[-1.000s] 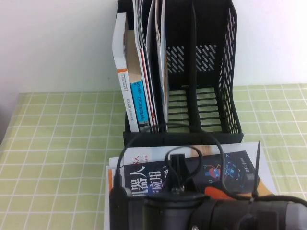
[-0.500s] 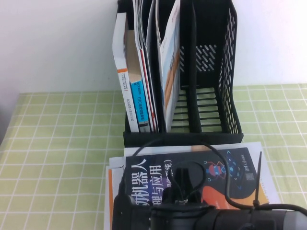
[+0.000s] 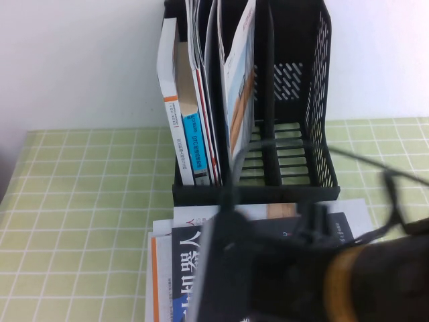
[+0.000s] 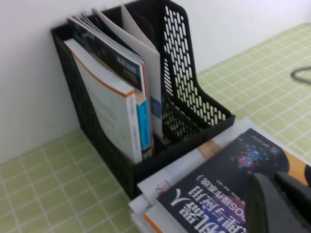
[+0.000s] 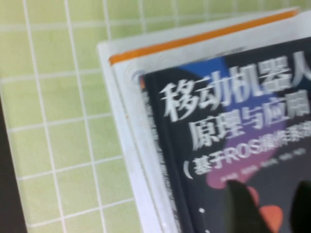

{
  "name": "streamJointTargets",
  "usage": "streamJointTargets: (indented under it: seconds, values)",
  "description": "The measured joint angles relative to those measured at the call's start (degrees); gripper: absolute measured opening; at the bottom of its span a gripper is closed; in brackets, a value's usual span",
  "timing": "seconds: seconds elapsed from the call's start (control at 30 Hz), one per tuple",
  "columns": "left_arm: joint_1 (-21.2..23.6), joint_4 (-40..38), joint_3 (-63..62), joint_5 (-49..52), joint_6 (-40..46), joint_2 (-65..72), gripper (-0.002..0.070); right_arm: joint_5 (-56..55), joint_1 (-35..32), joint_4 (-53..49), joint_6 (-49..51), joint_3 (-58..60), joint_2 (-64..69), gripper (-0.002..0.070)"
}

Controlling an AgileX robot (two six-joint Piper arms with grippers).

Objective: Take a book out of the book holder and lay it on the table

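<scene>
The black book [image 3: 184, 248] with big white characters lies flat on the green grid table [image 3: 80, 201], in front of the black book holder [image 3: 315, 100]. In the right wrist view my right gripper [image 5: 272, 208] hangs over the book's cover [image 5: 233, 121], open, with the cover showing between its two dark fingers. In the high view the right arm [image 3: 315, 275] is a blur over the book's near part. My left gripper [image 4: 277, 187] is high above the table, its fingers pressed together and holding nothing. The holder [image 4: 184, 63] stands behind.
Under the black book lies a white book with an orange border [image 3: 153, 268], also in the right wrist view [image 5: 146, 53]. Several books stand in the holder's left slots [image 3: 191, 134]. A pale one [image 3: 238, 87] leans across a middle divider. A wall is close behind.
The right arm has swung up over the book and now blurs the foreground. The pale book in the holder tipped rightward. The black book lies flat.
</scene>
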Motion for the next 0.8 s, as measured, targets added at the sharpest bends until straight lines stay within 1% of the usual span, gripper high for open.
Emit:
streamJointTargets:
  seconds: [0.03, 0.07, 0.1, 0.17, 0.33, 0.5, 0.6, 0.7, 0.8]
  values:
    - [0.0, -1.11, 3.37, -1.47, 0.0, -2.06, -0.0003, 0.16, 0.0, -0.22, 0.95, 0.0, -1.93, 0.0149]
    - [0.0, -2.25, 6.88, -3.21, 0.0, -4.23, -0.0003, 0.41, 0.0, -0.61, 2.12, 0.0, -3.76, 0.0098]
    - [0.0, -3.13, 10.51, -4.73, 0.0, -6.48, -0.0003, 0.54, 0.0, -1.17, 3.06, 0.0, -5.13, 0.0064]
    - [0.0, -5.57, 17.9, -8.86, 0.0, -11.11, -0.0003, 0.78, 0.0, -2.56, 5.22, 0.3, -8.35, 0.0029]
    - [0.0, -11.14, 33.77, -17.47, 1.51, -21.75, -0.0003, -0.72, 0.0, -3.59, 7.21, 4.95, -16.37, 0.0007]
    - [0.0, -12.91, 46.51, -24.95, 2.12, -28.7, -0.0003, -6.53, 0.0, -4.8, 10.39, 16.53, -27.77, 0.0004]
    - [0.0, -13.25, 51.68, -29.3, 2.44, -29.7, -0.0003, -11.68, 0.0, -9.14, 15.46, 24.98, -35.88, 0.0004]
    - [0.0, -13.25, 55.4, -33.39, 2.59, -29.74, -0.0003, -15.26, 0.0, -17.65, 26.0, 33.43, -44.36, 0.0004]
    - [0.0, -13.25, 56.91, -35.32, 2.59, -29.74, -0.0003, -15.88, 0.0, -27.99, 42.31, 39.48, -53.33, 0.0004]
